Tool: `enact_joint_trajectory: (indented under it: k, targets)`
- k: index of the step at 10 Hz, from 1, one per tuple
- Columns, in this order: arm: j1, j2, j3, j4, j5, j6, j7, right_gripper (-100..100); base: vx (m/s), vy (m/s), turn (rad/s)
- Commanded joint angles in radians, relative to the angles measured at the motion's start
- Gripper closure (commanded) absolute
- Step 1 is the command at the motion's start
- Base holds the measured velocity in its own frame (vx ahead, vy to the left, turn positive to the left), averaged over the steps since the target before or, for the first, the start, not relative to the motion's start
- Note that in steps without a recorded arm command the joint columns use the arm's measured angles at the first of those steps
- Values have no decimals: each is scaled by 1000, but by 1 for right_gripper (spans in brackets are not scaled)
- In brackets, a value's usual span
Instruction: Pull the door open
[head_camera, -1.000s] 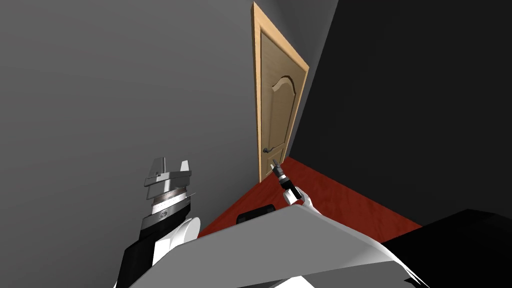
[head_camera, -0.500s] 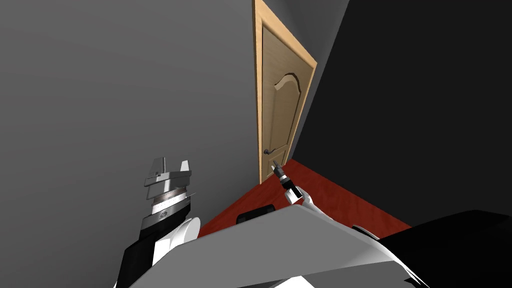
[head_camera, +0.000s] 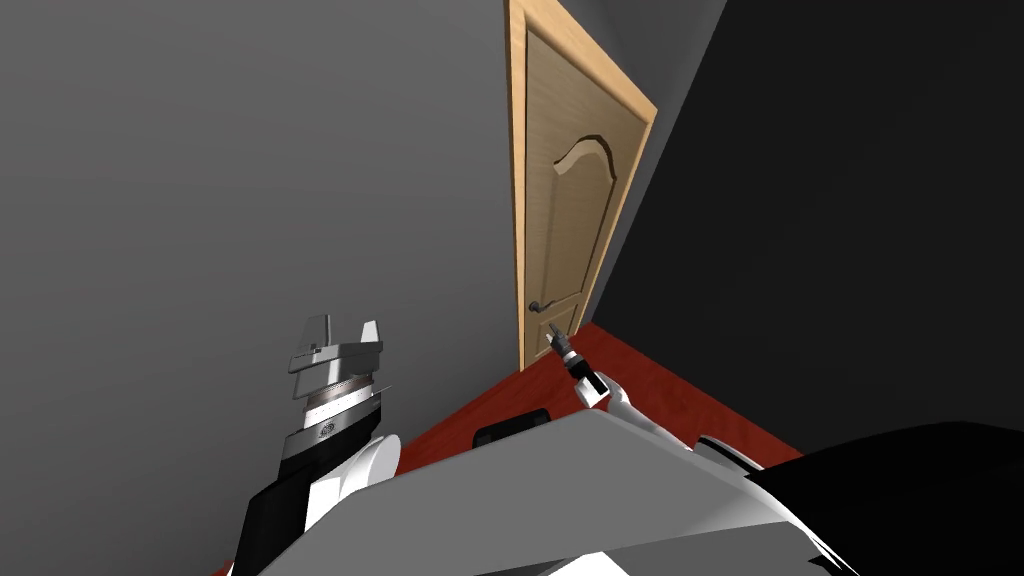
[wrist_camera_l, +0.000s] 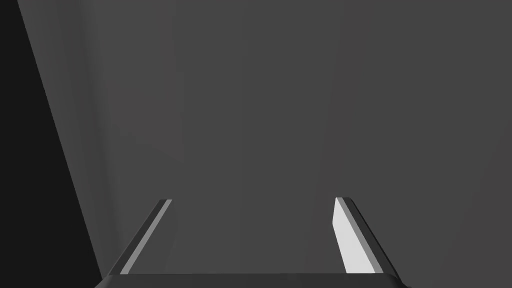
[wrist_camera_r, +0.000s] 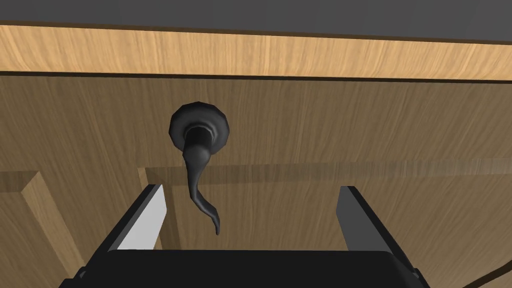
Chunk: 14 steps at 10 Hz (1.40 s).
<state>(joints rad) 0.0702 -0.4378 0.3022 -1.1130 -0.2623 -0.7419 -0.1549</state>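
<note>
A light wooden door (head_camera: 570, 200) with an arched panel stands shut in its paler frame (head_camera: 516, 200), set in the grey wall ahead. Its dark lever handle (head_camera: 541, 305) sits low near the frame side. My right gripper (head_camera: 553, 331) is stretched toward the door just below the handle, open. In the right wrist view the dark lever handle (wrist_camera_r: 199, 155) curves down from its round base between my open right gripper's (wrist_camera_r: 250, 192) fingers, nearer one finger (wrist_camera_r: 150, 210), untouched. My left gripper (head_camera: 345, 330) is raised by the grey wall, open (wrist_camera_l: 252, 200) and holding nothing.
A grey wall (head_camera: 250, 180) runs close along my left side. A darker wall (head_camera: 850, 200) closes the right. The red floor (head_camera: 680, 390) narrows toward the door into a tight corner.
The whole head view has shifted: the door looks wider and nearer as I move toward it. My right gripper has reached closer under the handle. The left arm has stayed put.
</note>
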Motion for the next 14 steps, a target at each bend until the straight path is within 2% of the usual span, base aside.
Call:
enact_joint_trajectory:
  k: [1,3,5,6,11,12,13,14]
  targets:
    - [-20,-12,11,47,-5,-11,-8,-100,31,-112,126]
    - [-37,-28,21,91,-11,-20,-16,-100,37,-116,106]
    - [-66,-56,40,168,-21,-36,-30,-100,56,-137,187]
    - [-66,-56,40,168,-21,-36,-30,-100,34,-124,52]
    - [-102,-90,62,261,-34,-55,-47,-100,20,-74,87]
    - [-95,-86,59,245,-32,-53,-45,-100,10,-36,30]
    - [-91,-96,38,276,-41,-71,-56,-100,98,27,272]
    - [-89,-99,31,287,-44,-78,-60,-100,181,32,220]
